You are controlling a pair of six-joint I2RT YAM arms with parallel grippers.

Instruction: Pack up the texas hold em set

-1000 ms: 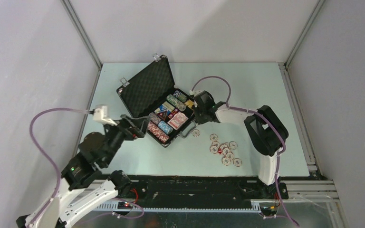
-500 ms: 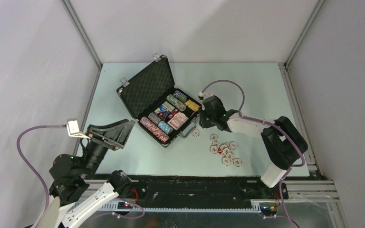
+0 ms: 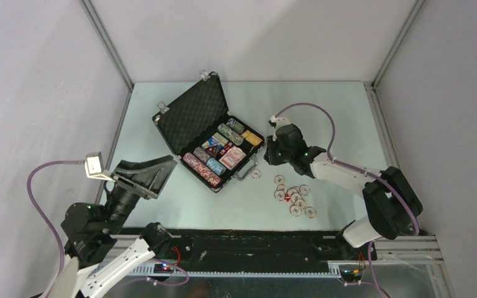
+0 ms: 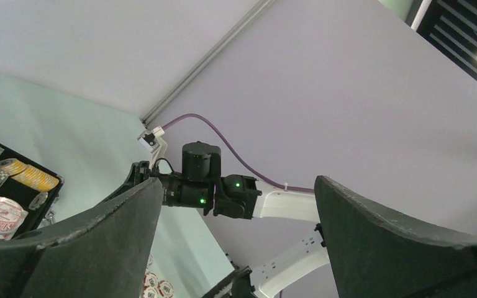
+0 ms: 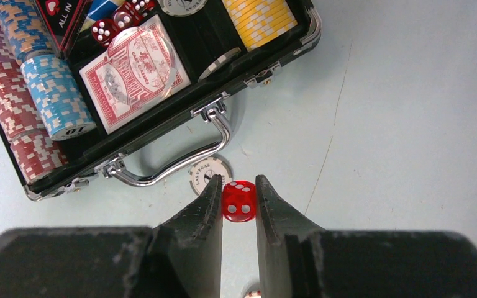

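Note:
The black case (image 3: pixel 244 163) of the texas hold em set lies open, its foam-lined lid (image 3: pixel 192 115) leaning back. Rows of poker chips (image 3: pixel 202 169), a card deck (image 5: pixel 133 71) and red dice (image 5: pixel 119 18) fill its tray. My right gripper (image 5: pixel 239 186) is shut on a small red die (image 5: pixel 239 200), just right of the case's silver handle (image 5: pixel 180 166) and above a lone white chip (image 5: pixel 206 172). Seen from above, the right gripper (image 3: pixel 269 160) hovers at the case's right corner. My left gripper (image 3: pixel 164 177) hangs open and empty, raised left of the case, with nothing between its fingers (image 4: pixel 68 248).
Several loose white-and-red chips (image 3: pixel 295 197) lie clustered on the table right of the case, with a single chip (image 3: pixel 256 173) beside the handle. Grey walls enclose the table on three sides. The right arm (image 4: pixel 223 192) shows between the left fingers.
The left arm pulled back from the case to the near left and lifted. The right arm rose beside the case's edge, carrying the die.

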